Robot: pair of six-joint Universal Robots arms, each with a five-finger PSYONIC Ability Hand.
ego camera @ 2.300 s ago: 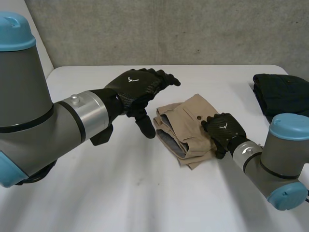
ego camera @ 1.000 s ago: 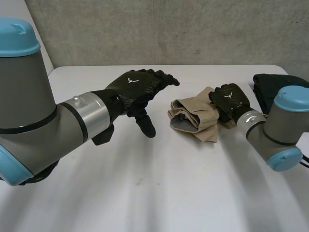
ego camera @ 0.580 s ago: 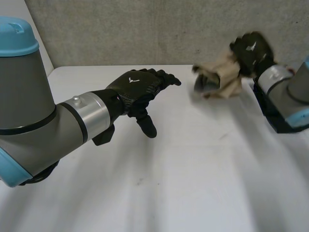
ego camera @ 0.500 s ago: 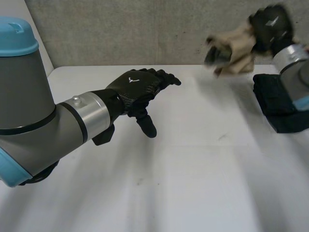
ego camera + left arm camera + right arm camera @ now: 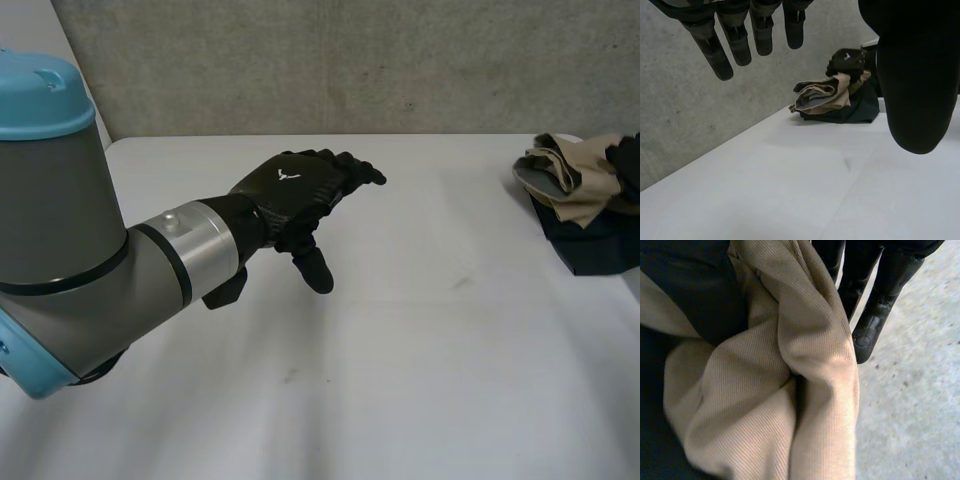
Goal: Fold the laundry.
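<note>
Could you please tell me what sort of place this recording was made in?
Probably a robotics lab or test cell: a bare concrete wall, a plain white table, and robot arms, the right hand holding a tan garment on a dark pile.

The left arm [image 5: 120,260] reaches from the near left side of the table [image 5: 420,340] toward its middle. The left hand [image 5: 295,190] hovers above the table top, palm down, with its fingers straight and loosely spread, its thumb hanging downward, and nothing in it. The right hand [image 5: 846,59] is at the far right corner of the table, and its fingers [image 5: 875,305] pinch a tan cloth [image 5: 805,365].
</note>
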